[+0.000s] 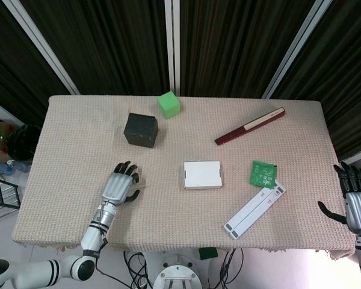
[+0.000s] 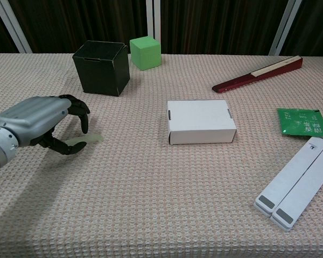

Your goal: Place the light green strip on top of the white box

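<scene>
The pale, light green strip, thin and flat, lies on the woven beige cloth of the bench at its near left, most of it hidden under the left hand. That hand's dark fingers curl down around the strip's near end, and only the far tip pokes out; whether the strip is actually pinched or just covered I cannot tell. From above, the strip shows only as a faint sliver beside the hand.

Well to the right of it sits the white cardboard box, flat and closed, its top bare. Behind the hand stands a black cube-shaped box, with a bright green cube just beyond. A dark red folded fan with a pale edge lies toward the far right. A green sachet carries white print too small to read, and touches a white two-bar folding stand.

The right hand is at the bench's right edge, partly cut off, fingers spread and holding nothing.
</scene>
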